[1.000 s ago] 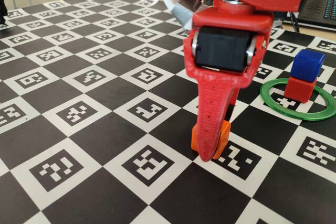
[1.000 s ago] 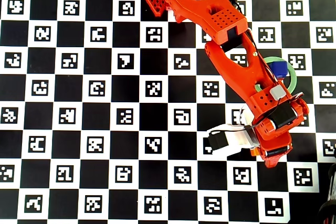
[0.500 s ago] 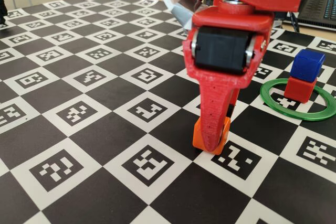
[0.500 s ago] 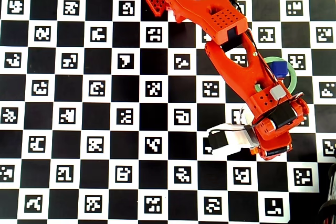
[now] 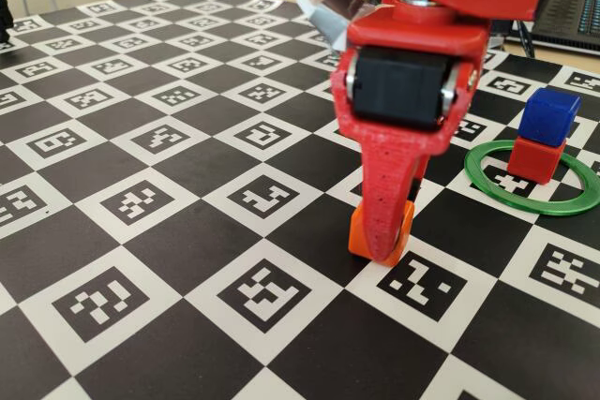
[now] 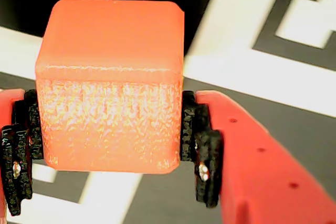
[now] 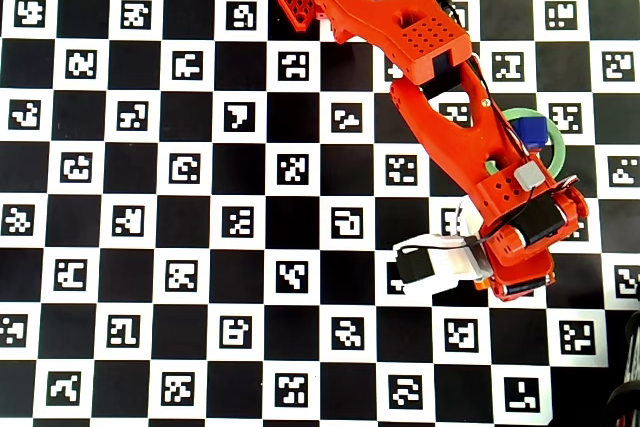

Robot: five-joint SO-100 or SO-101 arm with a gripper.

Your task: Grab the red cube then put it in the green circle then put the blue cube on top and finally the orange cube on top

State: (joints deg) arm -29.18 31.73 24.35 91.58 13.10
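The hand (image 6: 107, 145) gripped the orange cube (image 6: 111, 85) at frame centre; the blue cube (image 5: 548, 116) sat on red (image 5: 535, 158) at right.

Red arm (image 7: 440, 97) reaches out, wrist bent down; gripper (image 5: 382, 248) vertical, jaws clamped on orange cube (image 6: 110, 85), seemingly just off the worktop.

low, close fixed view across the checkered board (image 5: 141, 203); overhead view straight down; wrist view tight between fingers; all share the orange cube (image 6: 110, 82).
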